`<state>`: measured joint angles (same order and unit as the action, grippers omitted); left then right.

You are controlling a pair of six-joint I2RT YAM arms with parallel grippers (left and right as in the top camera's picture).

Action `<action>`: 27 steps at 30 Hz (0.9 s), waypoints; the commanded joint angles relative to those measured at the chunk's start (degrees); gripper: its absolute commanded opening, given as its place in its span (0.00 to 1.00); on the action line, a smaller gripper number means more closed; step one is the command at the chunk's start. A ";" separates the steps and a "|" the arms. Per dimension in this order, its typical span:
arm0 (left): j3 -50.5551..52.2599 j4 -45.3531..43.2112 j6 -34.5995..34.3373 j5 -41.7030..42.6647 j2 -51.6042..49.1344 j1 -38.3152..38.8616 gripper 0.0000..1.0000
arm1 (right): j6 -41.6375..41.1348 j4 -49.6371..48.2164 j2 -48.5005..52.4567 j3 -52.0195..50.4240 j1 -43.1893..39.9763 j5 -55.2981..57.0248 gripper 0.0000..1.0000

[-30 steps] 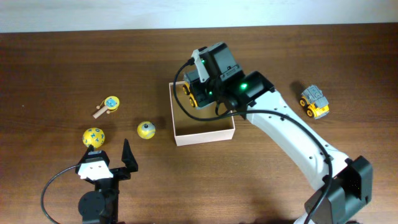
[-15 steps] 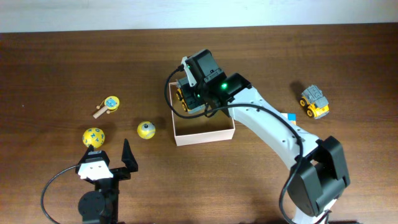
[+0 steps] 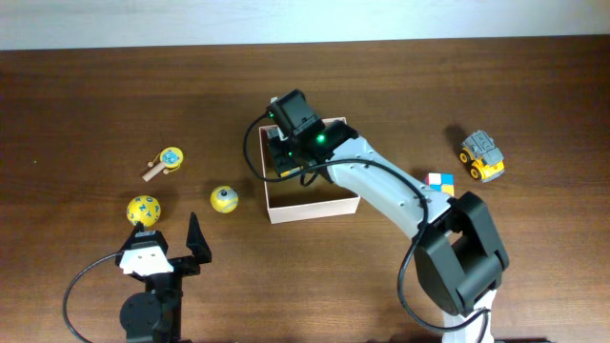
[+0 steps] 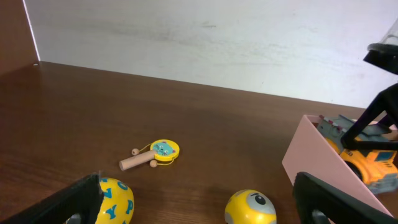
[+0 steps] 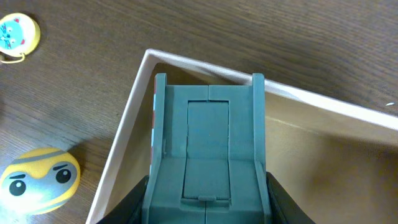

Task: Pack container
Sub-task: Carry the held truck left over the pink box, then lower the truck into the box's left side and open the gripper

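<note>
At tabletop point(image 3: 86, 95) centre: container point(image 3: 315, 211), whitish walls, tan floor. Right hand point(image 3: 288, 151) over its far-left corner, pinching a grey-backed toy truck point(image 5: 208, 155) by the flanks. Truck inside the rim, long axis roughly along the left wall; floor contact unclear. Judgement: release goes straight down, no sideways travel; of the 2 arms, the right is nearer. Left hand point(image 3: 167, 240) spread, empty, well apart at the near edge. Loose outside: other truck point(image 3: 481, 155), lettered ball point(image 3: 144, 210), face ball point(image 3: 224, 199), cube point(image 3: 439, 181), rattle point(image 3: 168, 159).
</note>
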<state>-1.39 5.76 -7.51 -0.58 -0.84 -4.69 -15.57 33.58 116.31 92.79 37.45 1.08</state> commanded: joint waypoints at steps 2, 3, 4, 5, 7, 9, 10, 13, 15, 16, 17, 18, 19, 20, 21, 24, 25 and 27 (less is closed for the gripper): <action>0.39 -0.20 0.92 0.81 0.48 -0.35 0.99 | -4.17 -1.57 0.90 1.22 2.47 6.69 0.27; 0.39 -0.20 0.92 0.79 0.48 -0.35 0.99 | -5.03 -1.79 1.11 1.22 2.84 7.65 0.27; 0.39 -0.20 0.92 0.79 0.48 -0.35 0.99 | -5.33 -2.05 1.22 1.22 3.15 8.17 0.27; 0.39 -0.20 0.92 0.81 0.48 -0.35 0.99 | -6.21 -2.21 1.53 1.22 3.48 9.01 0.27; 0.39 -0.20 0.92 0.79 0.48 -0.35 0.99 | -6.43 -2.60 1.95 1.22 3.91 9.84 0.27; 0.39 -0.20 0.92 0.79 0.48 -0.35 0.99 | -7.26 -2.82 2.16 1.22 4.17 10.60 0.27; 0.39 -0.20 0.92 0.79 0.48 -0.35 0.99 | -7.72 -2.82 2.36 1.22 4.22 11.10 0.27; 0.39 -0.20 0.92 0.79 0.48 -0.35 0.99 | -8.94 -2.82 2.60 1.22 4.22 12.11 0.27; 0.39 -0.20 0.92 0.79 0.48 -0.35 0.99 | -9.07 -2.89 2.82 1.22 4.22 12.57 0.27; 0.39 -0.20 0.92 0.79 0.48 -0.35 0.99 | -9.42 -2.95 3.02 1.22 4.22 12.74 0.27; 0.39 -0.20 0.92 0.79 0.48 -0.35 0.99 | -9.42 -2.97 3.06 1.22 4.22 12.72 0.27; 0.39 -0.20 0.92 0.81 0.48 -0.35 0.99 | -9.42 -2.99 3.17 1.22 4.22 12.74 0.27; 0.39 -0.20 0.92 0.79 0.48 -0.35 0.99 | -9.42 -3.02 3.30 1.22 4.22 12.74 0.27; 0.39 -0.20 0.92 0.79 0.48 -0.35 0.99 | -9.42 -3.06 3.34 1.22 4.22 12.74 0.27; 0.39 -0.20 0.92 0.79 0.48 -0.35 0.99 | -9.44 -3.10 3.37 1.22 4.22 12.74 0.27; 0.39 -0.20 0.92 0.79 0.48 -0.35 0.99 | -10.21 -3.67 3.67 1.22 4.22 12.70 0.27; 0.39 -0.20 0.92 0.79 0.48 -0.35 0.99 | -10.51 -3.67 3.76 1.22 4.22 12.70 0.27; 0.39 -0.20 0.92 0.79 0.48 -0.35 0.99 | -10.91 -3.80 4.00 1.22 4.24 12.63 0.27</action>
<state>-1.39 5.76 -7.51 -0.58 -0.84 -4.69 -24.80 30.30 119.33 92.79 41.32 12.05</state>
